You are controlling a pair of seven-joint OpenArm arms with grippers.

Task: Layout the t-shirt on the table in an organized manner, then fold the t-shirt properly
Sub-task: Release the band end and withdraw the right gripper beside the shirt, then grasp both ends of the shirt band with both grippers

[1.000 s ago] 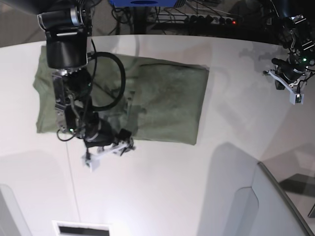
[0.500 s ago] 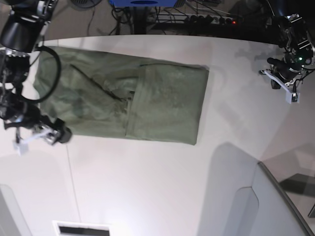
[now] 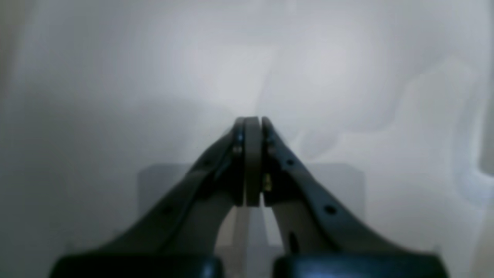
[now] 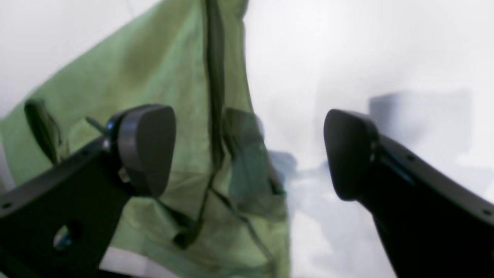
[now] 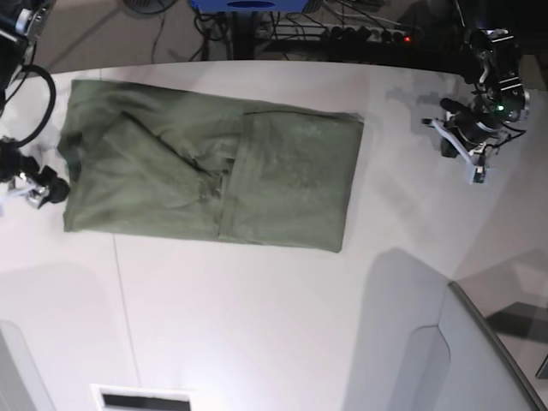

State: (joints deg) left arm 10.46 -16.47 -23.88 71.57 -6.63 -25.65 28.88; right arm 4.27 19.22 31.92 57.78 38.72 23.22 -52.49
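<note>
The olive-green t-shirt [image 5: 214, 171] lies flat on the white table [image 5: 257, 325] as a wide rectangle, with folded layers and a sleeve crease near its middle. My right gripper [image 5: 24, 193] is at the shirt's left edge. In the right wrist view it [image 4: 247, 152] is open and empty, with the shirt's edge [image 4: 154, 69] under its left finger and bare table [image 4: 347, 58] under the other. My left gripper [image 5: 462, 147] hovers right of the shirt, apart from it. In the left wrist view it [image 3: 252, 119] is shut and empty above bare table [image 3: 115, 77].
A grey translucent panel [image 5: 479, 360] rises at the front right. Cables and a power strip [image 5: 360, 34] run beyond the table's far edge. A dark slot [image 5: 141, 400] sits at the front edge, and a thin seam line [image 5: 124, 317] crosses the table left of centre.
My right arm has swung off the shirt's front part to the shirt's left edge, uncovering the left half. My left gripper has drifted a little left, toward the shirt.
</note>
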